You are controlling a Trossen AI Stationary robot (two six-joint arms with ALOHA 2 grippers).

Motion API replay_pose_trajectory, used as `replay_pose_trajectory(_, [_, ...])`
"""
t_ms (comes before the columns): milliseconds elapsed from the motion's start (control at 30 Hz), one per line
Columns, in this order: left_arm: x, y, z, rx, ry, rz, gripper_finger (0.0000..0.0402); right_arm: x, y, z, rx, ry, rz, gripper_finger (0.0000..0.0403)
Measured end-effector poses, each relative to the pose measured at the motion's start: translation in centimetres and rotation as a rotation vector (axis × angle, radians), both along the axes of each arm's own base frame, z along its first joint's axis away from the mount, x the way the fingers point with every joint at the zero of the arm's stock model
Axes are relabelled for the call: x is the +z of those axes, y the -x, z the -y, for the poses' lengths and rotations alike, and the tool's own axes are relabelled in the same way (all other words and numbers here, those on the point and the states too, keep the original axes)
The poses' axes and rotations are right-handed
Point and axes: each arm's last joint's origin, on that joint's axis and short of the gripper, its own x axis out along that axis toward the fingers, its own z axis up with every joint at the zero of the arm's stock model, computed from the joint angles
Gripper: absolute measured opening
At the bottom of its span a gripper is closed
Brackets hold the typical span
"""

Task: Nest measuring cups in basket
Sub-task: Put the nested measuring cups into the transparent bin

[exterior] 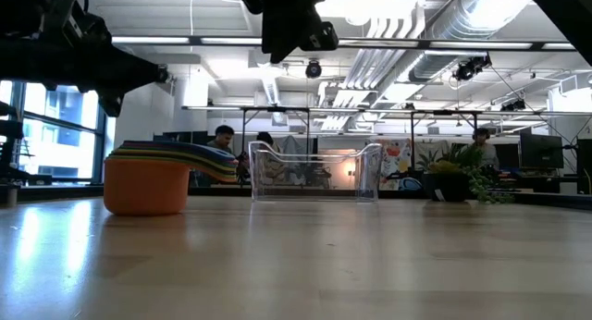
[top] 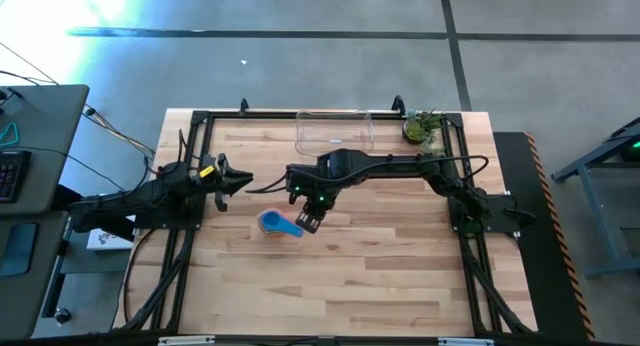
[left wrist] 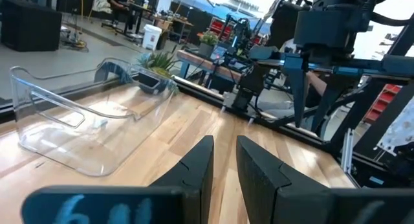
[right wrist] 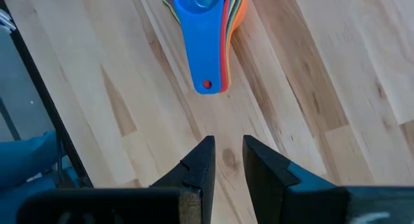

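Note:
The measuring cups [top: 278, 224] sit nested in one stack on the bare wood, blue on top and orange at the bottom [exterior: 146, 183]. Their handles fan toward my right gripper [right wrist: 207, 56]. My right gripper [top: 310, 221] hovers just right of the stack, pointing down. Its fingers are slightly open [right wrist: 225, 146] and stand short of the handle ends. The clear basket [top: 335, 131] stands at the far edge, holding none of the cups [exterior: 314, 172]. My left gripper [top: 235, 179] waits left of centre, fingers a little apart [left wrist: 224, 146], touching nothing.
A small potted plant [top: 423, 128] stands at the far right corner, beside the basket [left wrist: 84, 120]. The right arm [top: 390, 166] stretches across the table in front of the basket. Bare wood lies toward the near edge [top: 340, 286]. People sit in the room behind [exterior: 222, 140].

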Motion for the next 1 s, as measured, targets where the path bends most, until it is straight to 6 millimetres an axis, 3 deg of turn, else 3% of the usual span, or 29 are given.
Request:
replay_pose_trajectory(400, [0.0, 0.0, 0.0, 0.0, 0.0, -0.001, 0.0058, 0.3, -0.8, -0.7, -0.04, 0.13, 0.095, 0.0071])
replay_pose_trajectory(667, [0.0, 0.0, 0.0, -0.001, 0.0, -0.001, 0.0058, 0.7, -1.5, -2.0, 0.035, 0.196, 0.209, 0.0075])
replay_pose_trajectory(800, [0.0, 0.0, 0.0, -0.001, 0.0, -0.001, 0.0058, 0.9, -1.7, -3.0, 0.088, 0.27, 0.255, 0.0111])
replay_pose_trajectory(1000, [0.0, 0.0, 0.0, -0.001, 0.0, -0.001, 0.0058, 1.3, -2.0, -4.1, 0.126, 0.349, 0.318, 0.0207])
